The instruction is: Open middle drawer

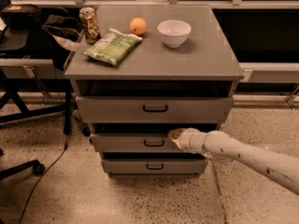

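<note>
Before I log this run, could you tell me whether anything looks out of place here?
Nothing spilled or damaged. Only the gripper sits at the top edge of the middle drawer, right of its handle rather than on it. The chip bag lies askew on the cabinet.

Cabinet top (205,55) bears can (89,24), bag (112,46), orange (138,26), bowl (174,32); claw (174,135) at middle drawer (121,143).

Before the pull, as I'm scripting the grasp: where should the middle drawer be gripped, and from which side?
Grip the black bar handle at the centre of the middle drawer, coming straight from the front: the bar lies horizontal on a flat face. The hand sits just beside it, at the drawer's top edge.
</note>
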### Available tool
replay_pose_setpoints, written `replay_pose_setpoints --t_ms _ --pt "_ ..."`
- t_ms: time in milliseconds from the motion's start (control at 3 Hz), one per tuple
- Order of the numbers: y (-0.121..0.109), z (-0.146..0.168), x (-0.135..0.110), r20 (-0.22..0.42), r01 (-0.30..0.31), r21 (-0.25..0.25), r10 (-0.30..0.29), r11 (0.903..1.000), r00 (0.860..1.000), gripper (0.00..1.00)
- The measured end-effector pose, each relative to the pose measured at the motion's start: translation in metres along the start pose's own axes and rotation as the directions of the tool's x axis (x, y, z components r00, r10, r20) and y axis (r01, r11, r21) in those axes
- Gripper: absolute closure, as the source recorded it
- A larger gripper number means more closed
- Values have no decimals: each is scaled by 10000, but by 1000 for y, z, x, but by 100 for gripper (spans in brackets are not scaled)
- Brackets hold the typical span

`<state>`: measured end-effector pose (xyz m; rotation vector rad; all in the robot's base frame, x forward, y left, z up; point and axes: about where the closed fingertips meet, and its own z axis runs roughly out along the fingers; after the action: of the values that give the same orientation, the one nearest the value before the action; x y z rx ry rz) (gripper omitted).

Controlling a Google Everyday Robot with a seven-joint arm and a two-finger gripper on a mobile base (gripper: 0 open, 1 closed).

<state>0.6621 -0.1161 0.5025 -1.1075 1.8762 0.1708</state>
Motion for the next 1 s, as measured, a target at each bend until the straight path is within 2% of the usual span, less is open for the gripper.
replay_pose_setpoints --t_ms 333,667,1000 --pt "-10 9 12 -340 -313 566 332 9979 9989 100" --pt "-8 8 12 -343 -307 532 326 9981 9989 100" --pt "-3 20 11 -614 -383 770 430 9963 9972 100"
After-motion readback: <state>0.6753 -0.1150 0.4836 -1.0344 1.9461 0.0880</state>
